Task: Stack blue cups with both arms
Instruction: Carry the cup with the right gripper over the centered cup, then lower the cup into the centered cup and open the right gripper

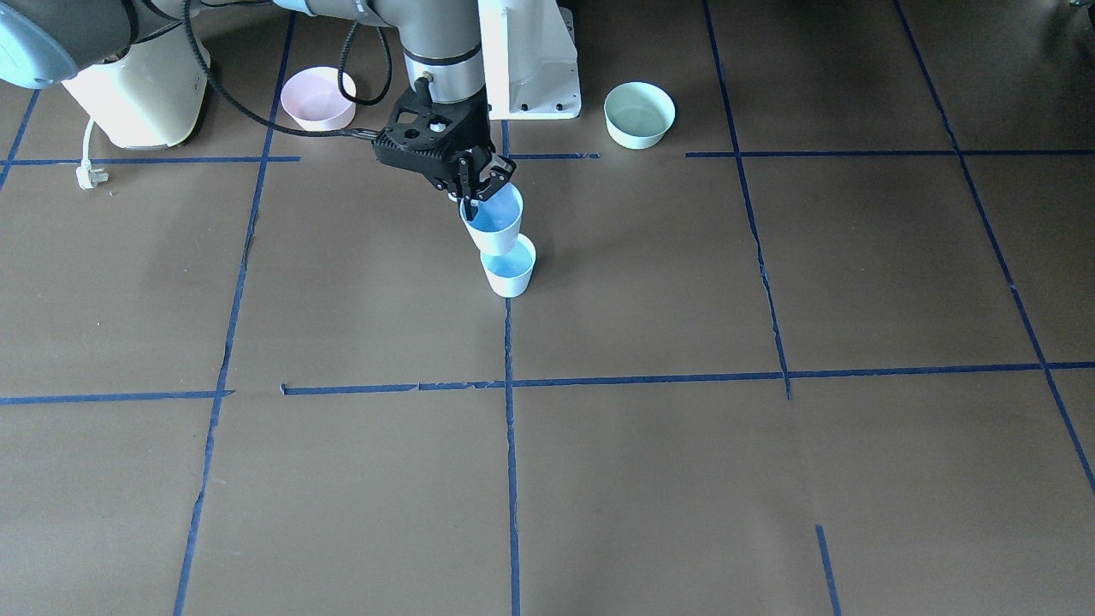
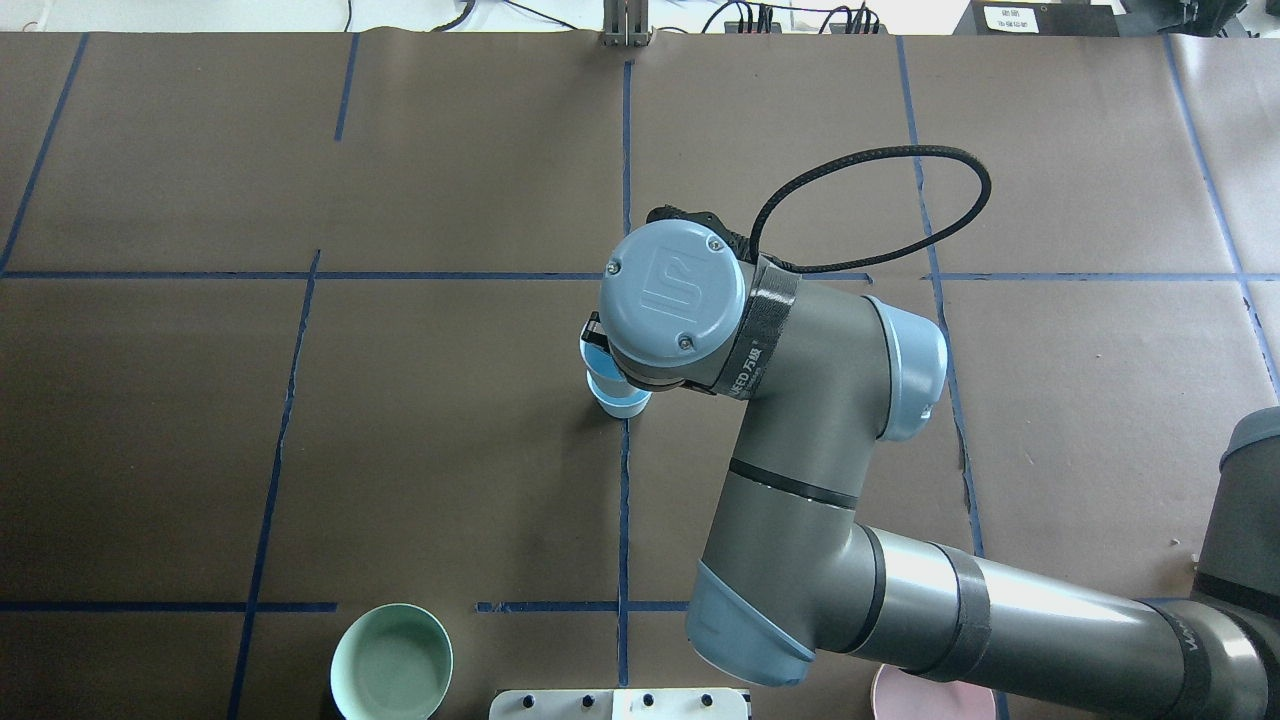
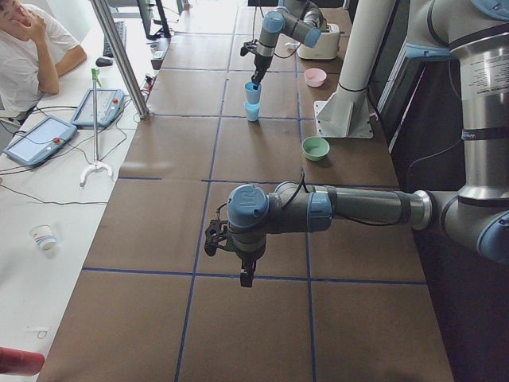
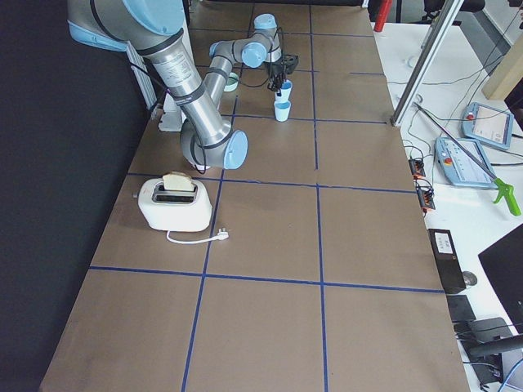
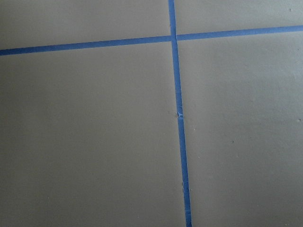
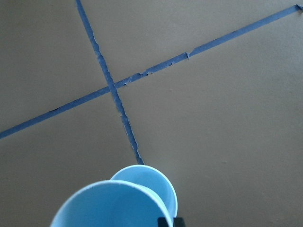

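My right gripper (image 1: 484,181) is shut on the rim of one blue cup (image 1: 494,220) and holds it slightly tilted. It hangs just above the second blue cup (image 1: 510,269), which stands upright on the table. The held cup's base overlaps the standing cup's rim; I cannot tell whether it is inside. The right wrist view shows the held cup (image 6: 111,204) in front of the standing cup (image 6: 154,182). From overhead the wrist hides most of both cups (image 2: 612,388). My left gripper (image 3: 246,277) hangs over bare table far from the cups; I cannot tell whether it is open.
A pink bowl (image 1: 318,98) and a mint green bowl (image 1: 639,114) stand beside the white pedestal (image 1: 530,60). A cream toaster (image 1: 141,94) with a loose plug (image 1: 85,175) sits on my right side. Blue tape lines cross the brown table.
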